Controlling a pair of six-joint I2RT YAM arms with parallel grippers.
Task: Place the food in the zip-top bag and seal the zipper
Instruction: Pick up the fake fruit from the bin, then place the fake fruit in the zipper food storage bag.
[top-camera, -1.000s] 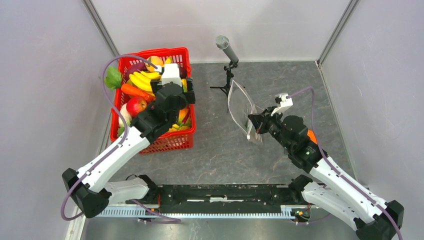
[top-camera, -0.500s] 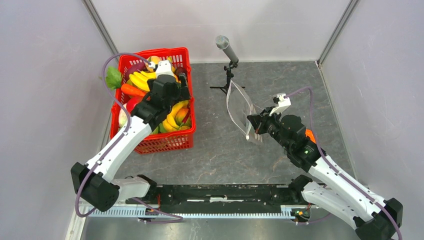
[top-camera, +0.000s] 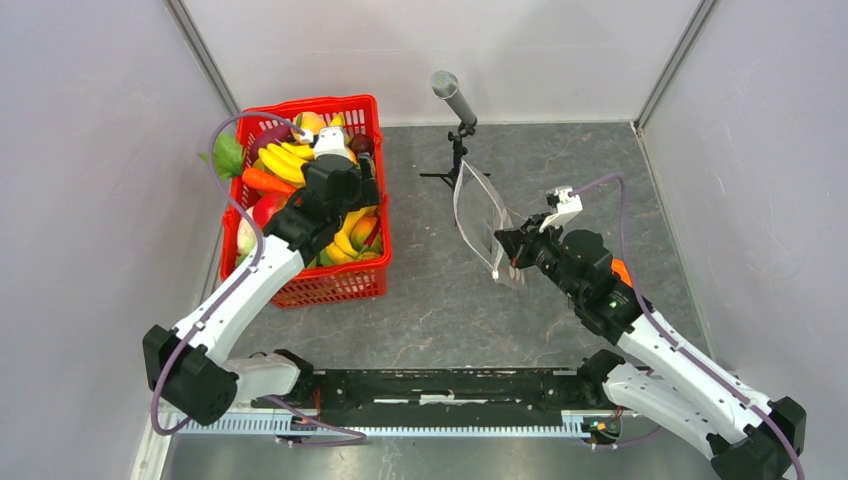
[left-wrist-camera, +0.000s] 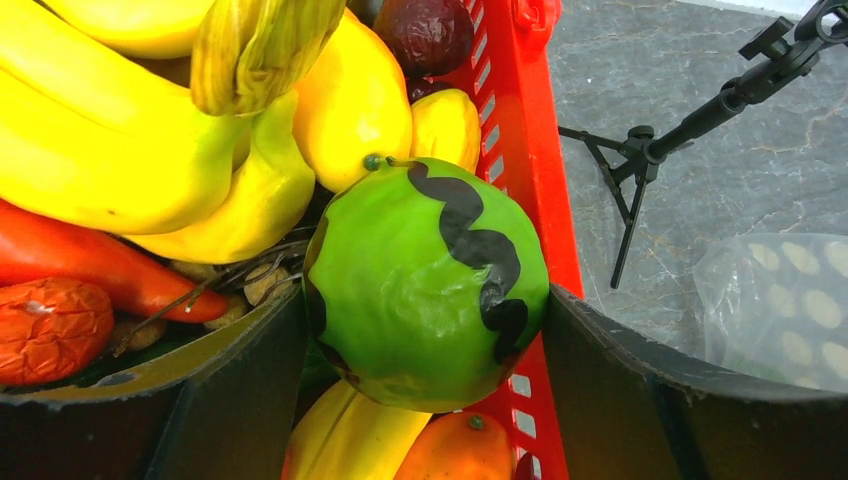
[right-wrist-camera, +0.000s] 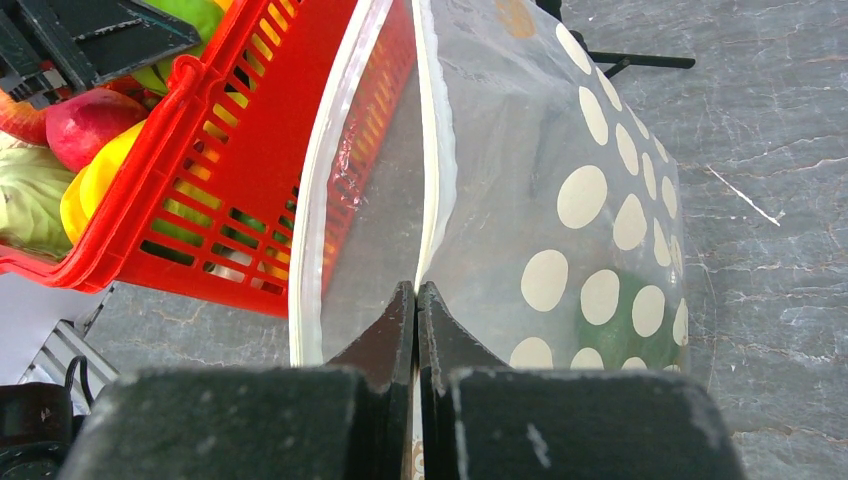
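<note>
Early yet: the right gripper (right-wrist-camera: 416, 300) pinches the open zip-top bag (right-wrist-camera: 600, 180), perhaps one green piece (right-wrist-camera: 625, 320) inside, while the left gripper (left-wrist-camera: 425, 305) clasps a green fruit (left-wrist-camera: 420, 260) at the basket (left-wrist-camera: 520, 150).

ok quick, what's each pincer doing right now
Left pincer: closed on the green fruit, down in the red basket.
Right pincer: closed on the mouth edge of the zip-top bag.

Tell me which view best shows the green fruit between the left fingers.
Left wrist: the green fruit fills the centre, black wavy stripe visible, flanked by both left fingers. In top external the left arm hides it. Right wrist shows at most a green sliver at its top-left edge.
</note>
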